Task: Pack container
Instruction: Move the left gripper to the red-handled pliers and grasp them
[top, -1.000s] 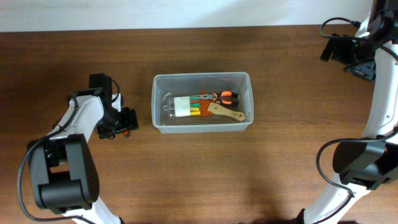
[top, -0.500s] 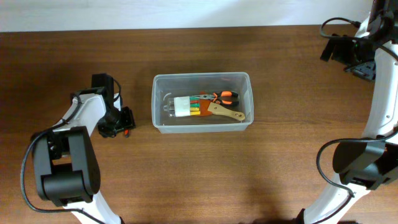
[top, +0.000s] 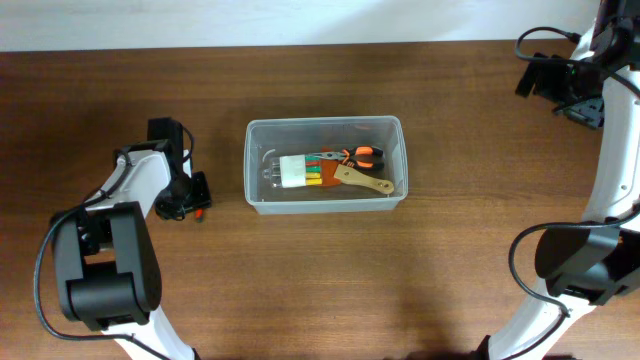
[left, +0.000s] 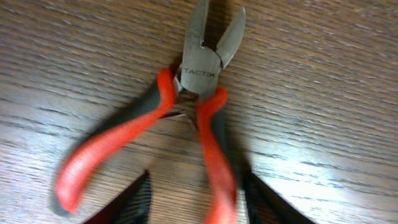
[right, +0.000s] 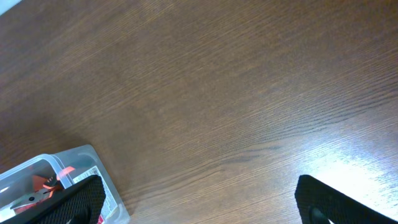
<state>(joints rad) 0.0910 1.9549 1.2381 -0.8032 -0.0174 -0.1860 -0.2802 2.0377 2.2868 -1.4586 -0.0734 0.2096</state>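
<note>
The clear container (top: 248, 160) stands mid-table and holds a small clear case with coloured pieces (top: 295, 171), orange-handled pliers (top: 360, 154) and a wooden-handled tool (top: 365, 182). Red-handled cutters (left: 199, 74) lie on the wood left of the container, mostly hidden under my left gripper in the overhead view (top: 199, 213). My left gripper (top: 190, 195) is low over them and open; in the left wrist view its fingers (left: 196, 180) straddle the right handle. My right gripper (top: 570, 95) is at the far right, open and empty (right: 199, 199).
Bare brown wooden table all round. One corner of the container (right: 62, 180) shows at the lower left of the right wrist view. The table's far edge meets a white wall at the top of the overhead view.
My left gripper has shifted slightly left and turned over the red cutters. The right arm and the container's contents have not moved.
</note>
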